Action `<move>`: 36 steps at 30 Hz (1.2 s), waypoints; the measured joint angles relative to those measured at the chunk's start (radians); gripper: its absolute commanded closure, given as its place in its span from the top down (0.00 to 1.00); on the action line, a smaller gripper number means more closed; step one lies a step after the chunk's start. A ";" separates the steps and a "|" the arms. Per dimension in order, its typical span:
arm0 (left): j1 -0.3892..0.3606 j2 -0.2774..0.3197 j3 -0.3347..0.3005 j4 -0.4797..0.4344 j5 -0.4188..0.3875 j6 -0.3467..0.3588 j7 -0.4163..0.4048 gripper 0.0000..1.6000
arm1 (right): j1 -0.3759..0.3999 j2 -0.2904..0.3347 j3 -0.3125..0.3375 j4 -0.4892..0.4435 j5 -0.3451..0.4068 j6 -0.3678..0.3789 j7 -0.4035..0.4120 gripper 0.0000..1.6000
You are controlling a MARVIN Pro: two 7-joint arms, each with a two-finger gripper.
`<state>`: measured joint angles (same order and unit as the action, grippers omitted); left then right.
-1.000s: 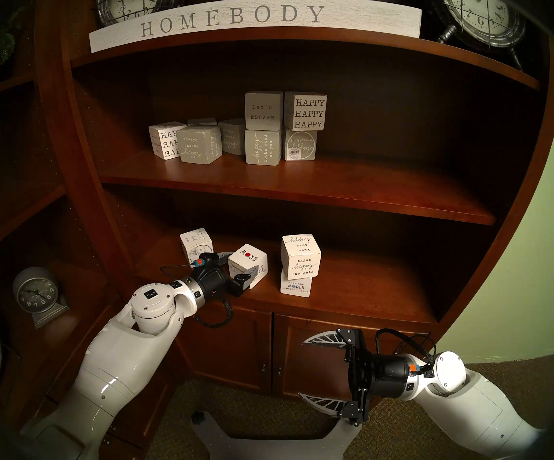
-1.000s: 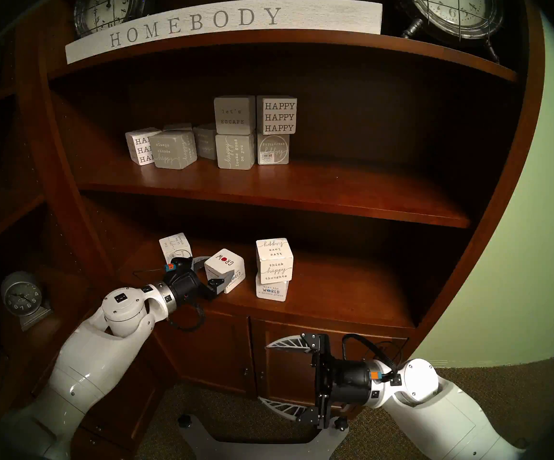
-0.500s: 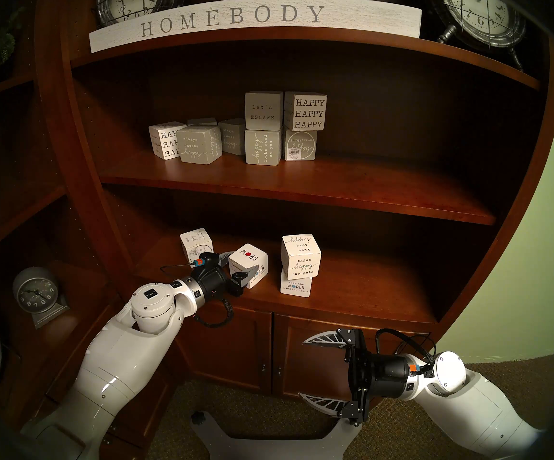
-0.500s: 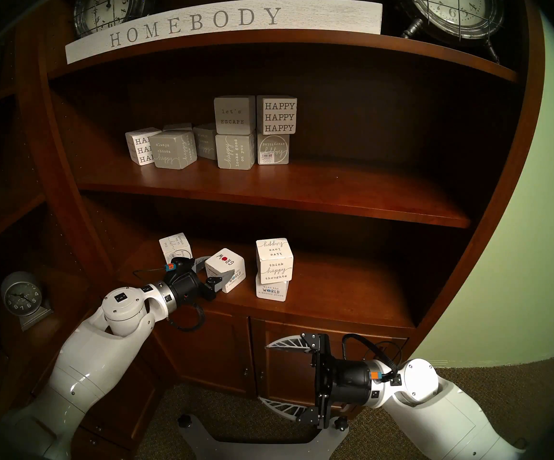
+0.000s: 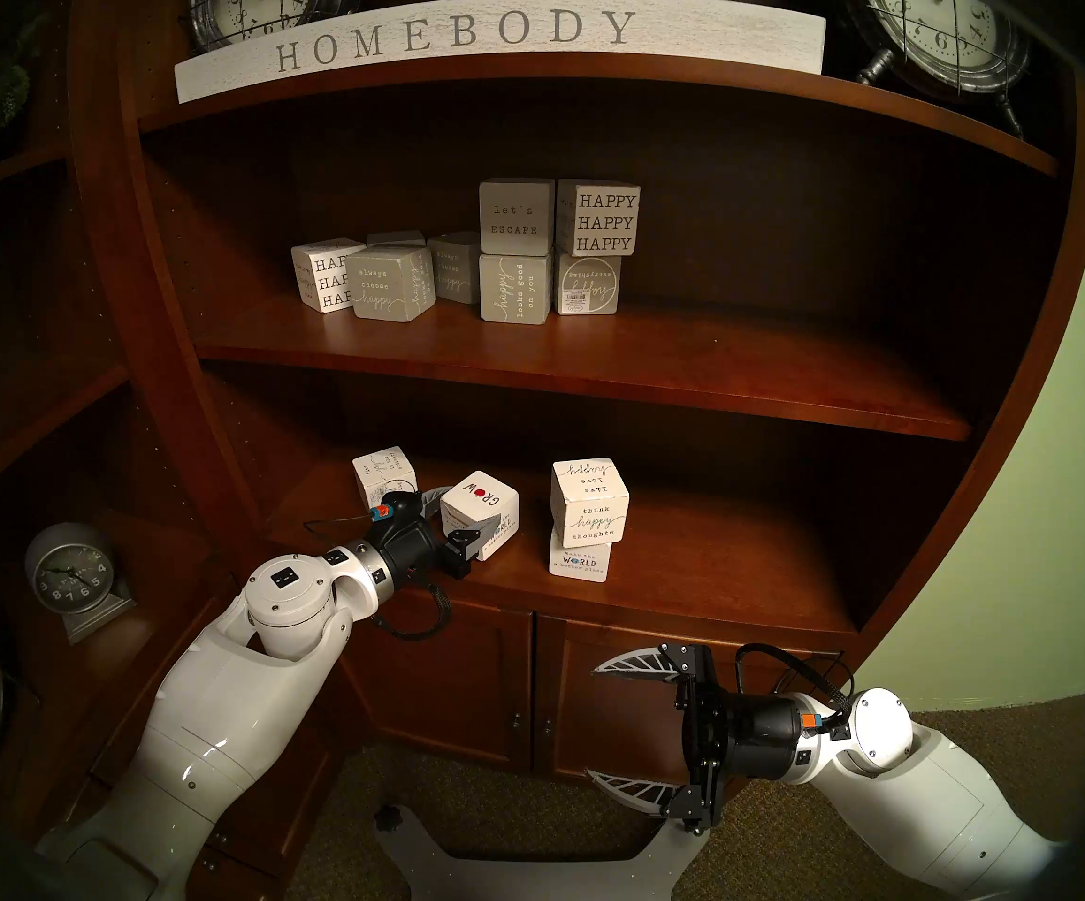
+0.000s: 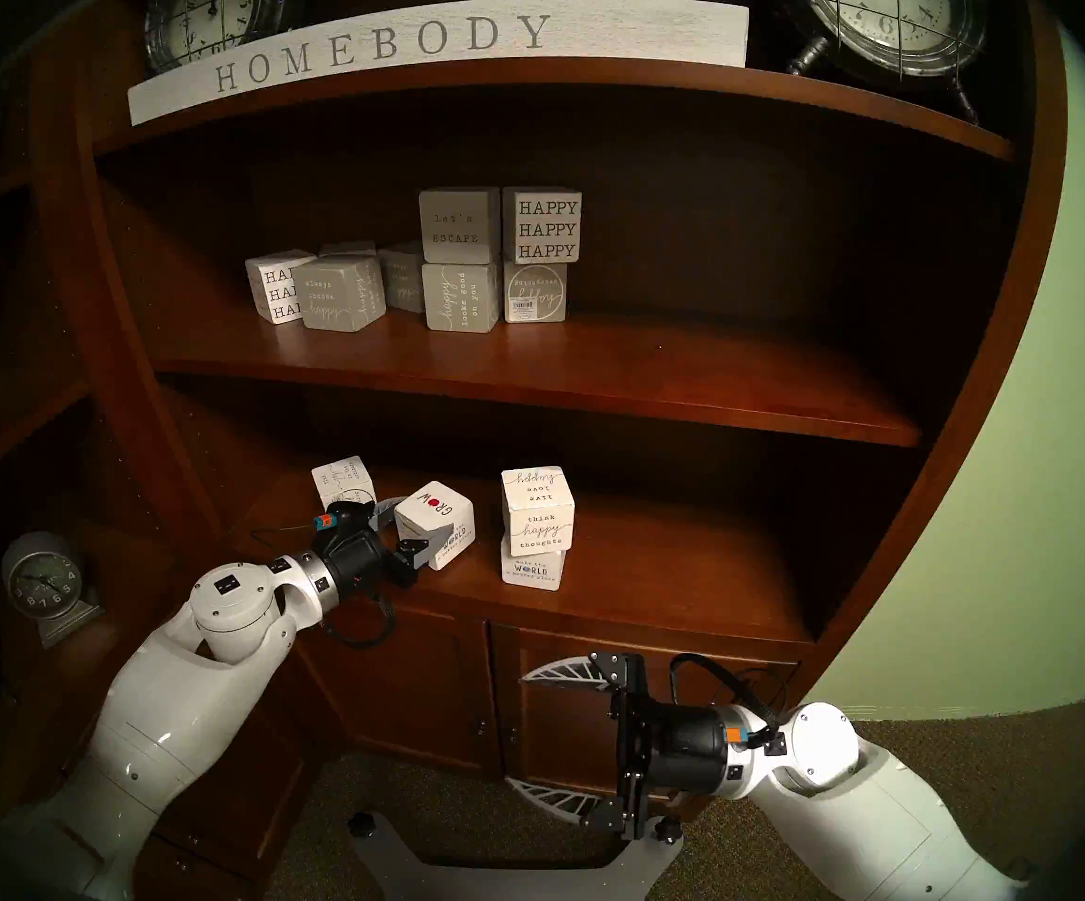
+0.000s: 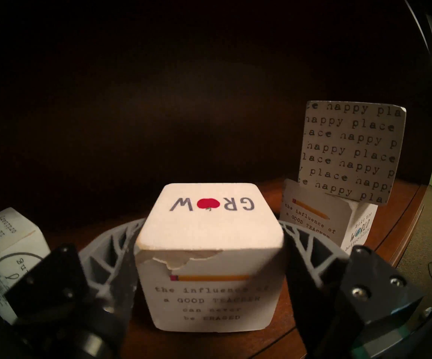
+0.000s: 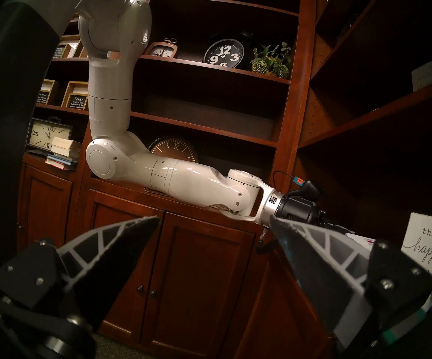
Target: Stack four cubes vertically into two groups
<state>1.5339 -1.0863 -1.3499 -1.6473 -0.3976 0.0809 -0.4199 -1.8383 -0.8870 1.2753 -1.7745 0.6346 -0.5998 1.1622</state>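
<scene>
Nearest the robot, the right gripper (image 5: 598,730) hangs spread and empty in front of the cabinet doors (image 5: 546,691). On the bottom shelf (image 5: 689,555), the left gripper (image 5: 462,519) pinches the "GROW" cube (image 5: 480,513), tilted. At its 3 o'clock one pair looks done: the "think happy thoughts" cube (image 5: 588,504) rests on a "make the WORLD" cube (image 5: 580,563). At 10 o'clock the barcode cube (image 5: 384,482) waits alone, so the second stack remains.

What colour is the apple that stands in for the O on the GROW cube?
Red, with a small green stem; clearest in the left wrist view, on the cube top face.
</scene>
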 measured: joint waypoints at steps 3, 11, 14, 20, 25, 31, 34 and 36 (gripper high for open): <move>0.020 0.006 -0.014 -0.037 0.000 0.000 0.016 0.00 | 0.000 -0.001 0.001 0.000 0.000 0.000 0.001 1.00; 0.059 0.020 -0.044 -0.118 0.014 0.004 0.064 0.00 | 0.000 -0.002 0.002 0.000 0.000 0.001 0.002 1.00; 0.069 0.023 -0.050 -0.136 0.030 0.010 0.088 0.00 | -0.001 -0.003 0.002 0.000 0.000 0.001 0.003 1.00; 0.072 0.025 -0.057 -0.150 0.057 0.041 0.129 0.00 | -0.001 -0.004 0.003 0.000 0.000 0.002 0.004 1.00; 0.066 0.020 -0.062 -0.146 0.068 0.062 0.151 0.00 | -0.001 -0.005 0.004 0.000 0.000 0.002 0.005 1.00; 0.062 0.013 -0.073 -0.147 0.064 0.061 0.157 0.00 | -0.002 -0.006 0.005 0.000 -0.001 0.002 0.005 1.00; 0.062 0.013 -0.083 -0.158 0.056 0.060 0.158 0.00 | -0.002 -0.006 0.006 0.000 -0.001 0.003 0.006 1.00; 0.060 0.013 -0.091 -0.166 0.053 0.062 0.160 0.00 | -0.002 -0.007 0.006 0.000 -0.001 0.003 0.007 1.00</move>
<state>1.5939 -1.0735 -1.4411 -1.8138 -0.3450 0.1425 -0.2602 -1.8402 -0.8936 1.2813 -1.7740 0.6339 -0.5969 1.1689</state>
